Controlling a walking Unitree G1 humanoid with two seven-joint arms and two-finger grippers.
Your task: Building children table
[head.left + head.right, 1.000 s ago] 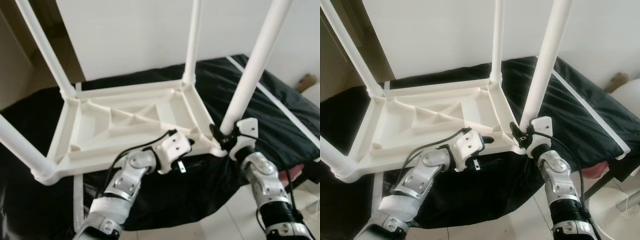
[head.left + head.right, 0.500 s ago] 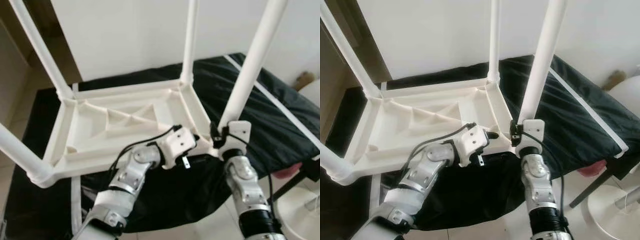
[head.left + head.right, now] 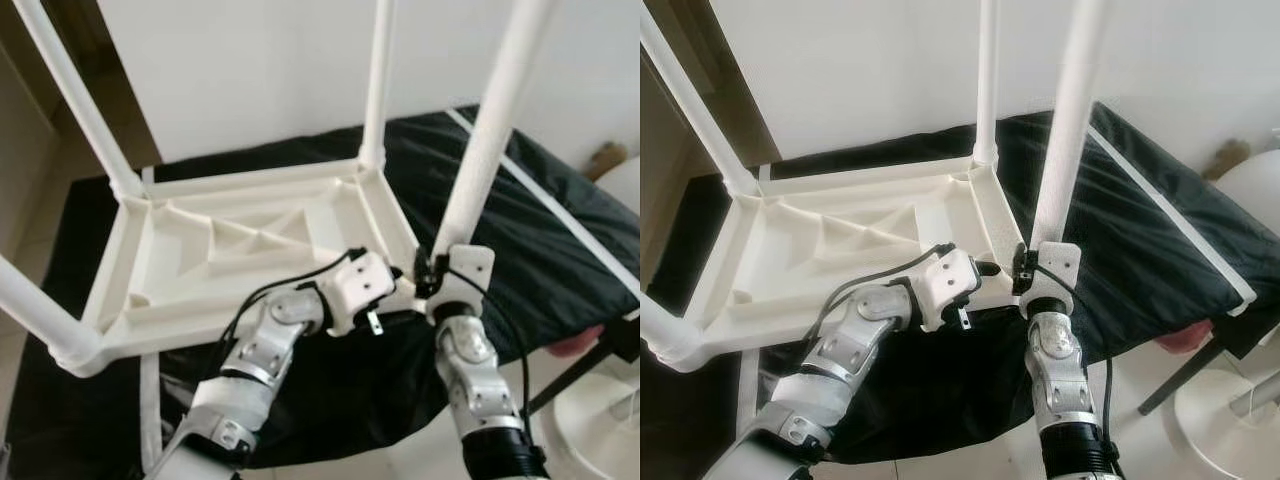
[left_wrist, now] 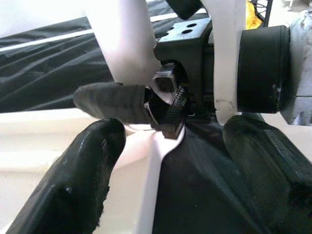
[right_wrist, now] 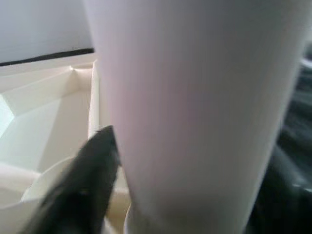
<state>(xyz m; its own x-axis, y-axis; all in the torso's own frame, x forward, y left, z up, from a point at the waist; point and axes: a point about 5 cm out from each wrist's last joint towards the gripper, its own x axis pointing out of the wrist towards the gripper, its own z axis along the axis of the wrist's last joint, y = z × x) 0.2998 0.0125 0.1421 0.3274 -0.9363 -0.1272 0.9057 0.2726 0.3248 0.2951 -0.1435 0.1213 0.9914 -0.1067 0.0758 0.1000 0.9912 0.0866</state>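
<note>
A white plastic children's table (image 3: 250, 250) lies upside down on a black cloth, its legs pointing up. My right gripper (image 3: 428, 275) is shut on the base of the near right leg (image 3: 490, 130), right at the corner socket. The right wrist view has that leg (image 5: 195, 107) very close, with one black finger (image 5: 87, 180) against its side. My left gripper (image 3: 395, 290) is open at the table's near rim beside that corner. In the left wrist view its fingers (image 4: 73, 185) straddle the white rim, close to the right gripper.
The black cloth (image 3: 560, 230) covers a low surface, with pale floor tiles in front. Three other legs rise at the far right (image 3: 378, 80), far left (image 3: 75, 100) and near left (image 3: 30, 300). A white round base (image 3: 1240, 400) stands at the lower right.
My right arm has swung left and now stands more directly under the leg base, still holding it. The left gripper has crept along the rim toward that corner. The camera has shifted a little.
</note>
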